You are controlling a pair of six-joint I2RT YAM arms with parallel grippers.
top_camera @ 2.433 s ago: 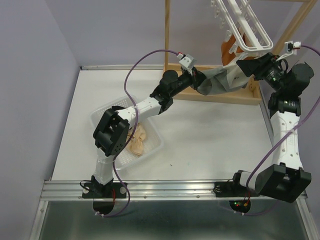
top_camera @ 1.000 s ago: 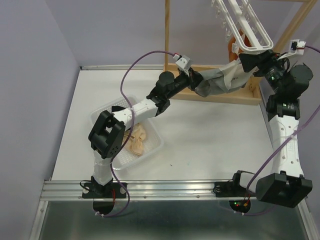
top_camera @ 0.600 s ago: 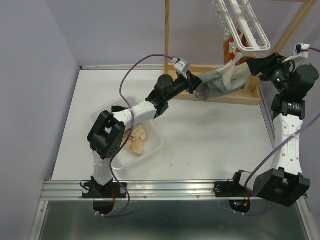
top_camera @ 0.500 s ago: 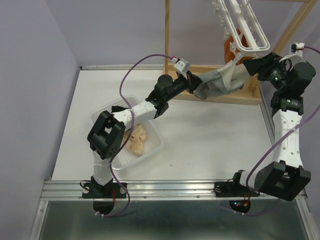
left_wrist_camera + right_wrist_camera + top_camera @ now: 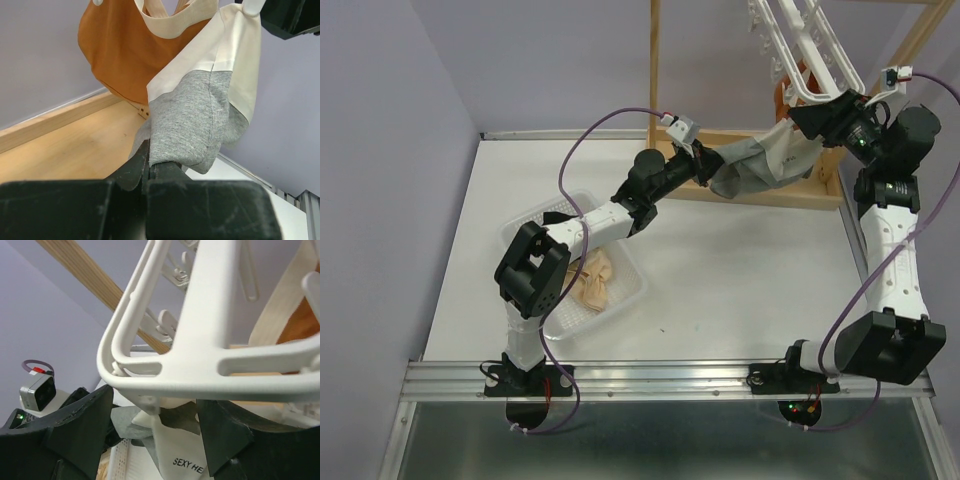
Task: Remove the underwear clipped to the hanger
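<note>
The white hanger (image 5: 810, 50) hangs from the wooden stand at the back right. The grey underwear (image 5: 760, 160) with a cream waistband is stretched from a corner clip peg (image 5: 150, 402) down to my left gripper (image 5: 712, 168). That gripper (image 5: 147, 167) is shut on the grey cloth's lower edge (image 5: 190, 115). The rust-orange underwear (image 5: 120, 55) hangs behind it on the hanger (image 5: 210, 340). My right gripper (image 5: 812, 115) is open. Its fingers (image 5: 75, 425) stand either side of the peg, just under the frame. The cream-beige underwear (image 5: 592, 280) lies in the basket.
A white slatted basket (image 5: 625, 295) sits on the table at the left, under my left arm. The stand's wooden base (image 5: 760, 195) and upright post (image 5: 655, 70) are close behind the left gripper. A slanted wooden beam (image 5: 90, 275) runs above the right gripper.
My right gripper has stayed close to the hanger's corner peg. My left gripper has kept its hold on the grey underwear and drawn it slightly left, stretching it.
</note>
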